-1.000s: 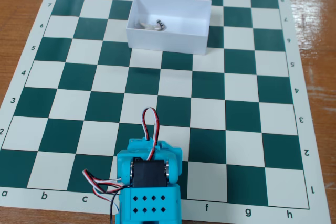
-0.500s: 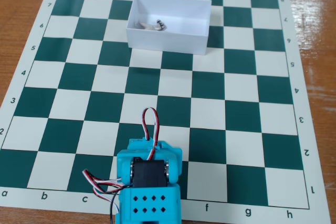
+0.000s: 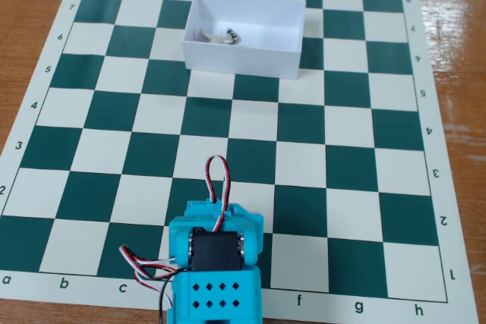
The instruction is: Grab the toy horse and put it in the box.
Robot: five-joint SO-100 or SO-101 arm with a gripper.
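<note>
The toy horse [image 3: 221, 36], small and off-white with dark parts, lies on its side inside the white open-top box [image 3: 241, 57], near the box's left end. The box stands on the chessboard at the far middle. My teal arm [image 3: 216, 263] is folded back at the near edge of the board, far from the box, about four squares nearer the camera. Its front end [image 3: 224, 214] points toward the box, but the fingers are hidden under the arm body. Nothing shows in its hold.
The green and white chessboard mat [image 3: 357, 210] covers a wooden table [image 3: 456, 51]. Red, white and black servo cables [image 3: 219, 176] loop above the arm and hang at its left side.
</note>
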